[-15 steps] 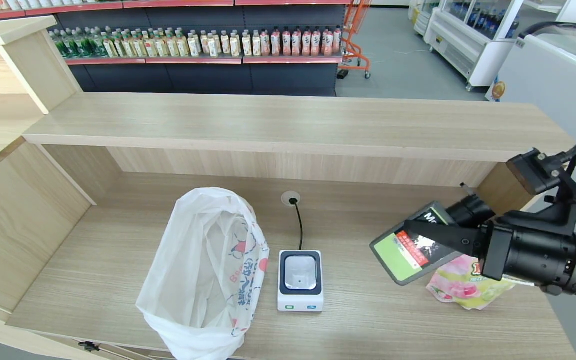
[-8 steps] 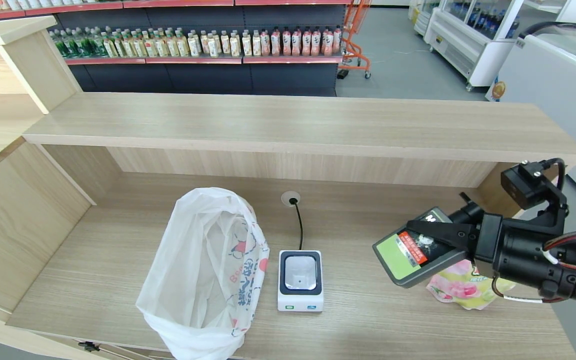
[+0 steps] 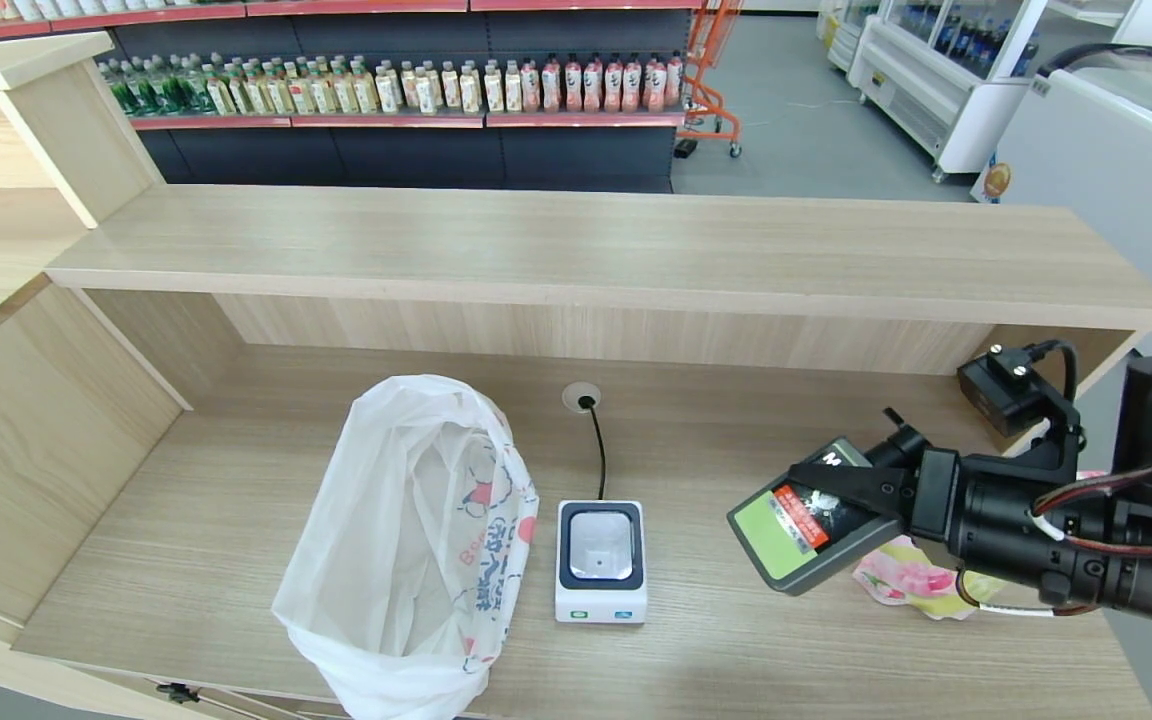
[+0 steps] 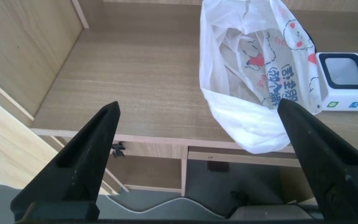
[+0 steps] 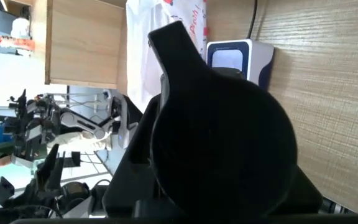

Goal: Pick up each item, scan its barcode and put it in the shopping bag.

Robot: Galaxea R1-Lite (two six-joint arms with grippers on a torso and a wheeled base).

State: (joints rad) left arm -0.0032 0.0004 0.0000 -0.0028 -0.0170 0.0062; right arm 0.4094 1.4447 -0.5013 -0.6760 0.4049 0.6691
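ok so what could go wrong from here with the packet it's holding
The right gripper holds the dark packet by one end, tilted, most of it sticking out, so it may slip on the way to the scanner. Its label side faces up, away from the scanner's window, so a scan may miss. The shopping bag is limp; its rim could catch the packet.

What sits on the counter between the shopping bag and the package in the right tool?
The barcode scanner, next to the shopping bag; beyond it, bare counter to the package held by the right tool. Head view shows this.
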